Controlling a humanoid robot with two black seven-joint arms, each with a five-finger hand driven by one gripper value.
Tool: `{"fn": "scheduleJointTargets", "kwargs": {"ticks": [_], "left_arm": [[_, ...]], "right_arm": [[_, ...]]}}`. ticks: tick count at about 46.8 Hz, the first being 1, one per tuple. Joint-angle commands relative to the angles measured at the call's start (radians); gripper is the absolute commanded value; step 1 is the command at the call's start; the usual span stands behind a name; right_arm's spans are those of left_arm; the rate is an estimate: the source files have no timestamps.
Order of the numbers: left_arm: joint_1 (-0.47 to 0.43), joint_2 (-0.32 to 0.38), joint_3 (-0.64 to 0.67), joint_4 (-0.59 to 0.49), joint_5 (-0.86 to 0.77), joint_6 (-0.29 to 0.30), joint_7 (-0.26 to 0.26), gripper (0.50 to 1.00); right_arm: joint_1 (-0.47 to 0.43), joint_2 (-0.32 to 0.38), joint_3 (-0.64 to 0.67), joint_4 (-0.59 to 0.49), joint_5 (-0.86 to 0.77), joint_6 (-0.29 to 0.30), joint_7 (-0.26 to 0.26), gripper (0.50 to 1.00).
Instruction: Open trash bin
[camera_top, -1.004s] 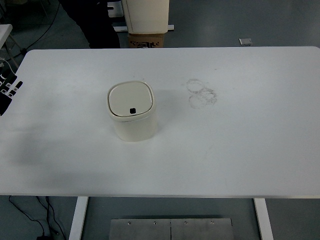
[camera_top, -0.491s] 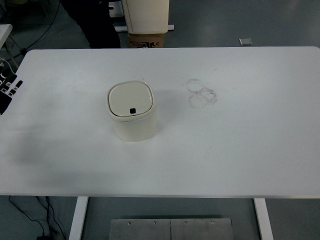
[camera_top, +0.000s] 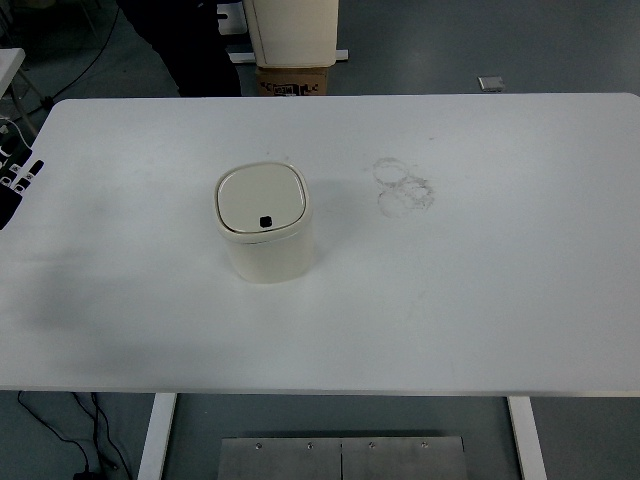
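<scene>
Floor under the near edge: a grey metal plate (camera_top: 342, 457) with a row of screws lies between the two white table legs (camera_top: 156, 435), and black cables (camera_top: 60, 430) trail at the lower left.
Table: a white table (camera_top: 480, 300) fills most of the view, its near edge running along the bottom.
Trash bin: the cream trash bin (camera_top: 265, 224) stands upright on the table, left of centre and about midway from near edge to far edge, with bare tabletop all round it.
Lid: the rounded square lid (camera_top: 260, 197) sits flat and closed on the bin, with a small black button (camera_top: 265, 221) at its near edge.
Left hand: only a small black and white part of the left hand (camera_top: 14, 182) shows at the left edge of the picture, over the table's left end and well apart from the bin; it touches nothing that can be seen, and I cannot tell how far its fingers are open.
Right hand: out of the picture.
Marks: faint grey ring marks (camera_top: 402, 186) lie on the tabletop to the right of the bin and a little farther back.
Beyond the far edge: a cream cabinet-like unit (camera_top: 292, 30) over a brown cardboard box (camera_top: 293, 80), a dark shape (camera_top: 195, 45) to its left, and a small grey object (camera_top: 490, 84) on the floor to the right.
</scene>
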Motion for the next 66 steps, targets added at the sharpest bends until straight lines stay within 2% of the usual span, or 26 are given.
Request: {"fn": "scheduleJointTargets", "kwargs": {"ticks": [1, 37, 43, 50, 57, 66], "left_arm": [[0.000, 0.001, 0.000, 0.000, 0.001, 0.000, 0.000, 1.000], [-0.032, 0.010, 0.017, -0.005, 0.013, 0.006, 0.009, 1.000], [-0.052, 0.012, 0.054, -0.038, 0.030, 0.011, 0.009, 1.000], [-0.087, 0.019, 0.133, -0.071, 0.030, 0.054, 0.009, 1.000], [-0.118, 0.041, 0.195, -0.113, 0.030, 0.057, 0.009, 1.000], [-0.123, 0.059, 0.210, -0.144, 0.030, 0.077, 0.009, 1.000]], "right_arm": [[0.000, 0.000, 0.000, 0.000, 0.000, 0.000, 0.001, 0.991], [0.000, 0.000, 0.000, 0.000, 0.000, 0.000, -0.001, 0.991], [0.000, 0.000, 0.000, 0.000, 0.000, 0.000, 0.001, 0.991], [0.000, 0.000, 0.000, 0.000, 0.000, 0.000, 0.001, 0.991], [0.000, 0.000, 0.000, 0.000, 0.000, 0.000, 0.001, 0.991], [0.000, 0.000, 0.000, 0.000, 0.000, 0.000, 0.001, 0.991]]}}
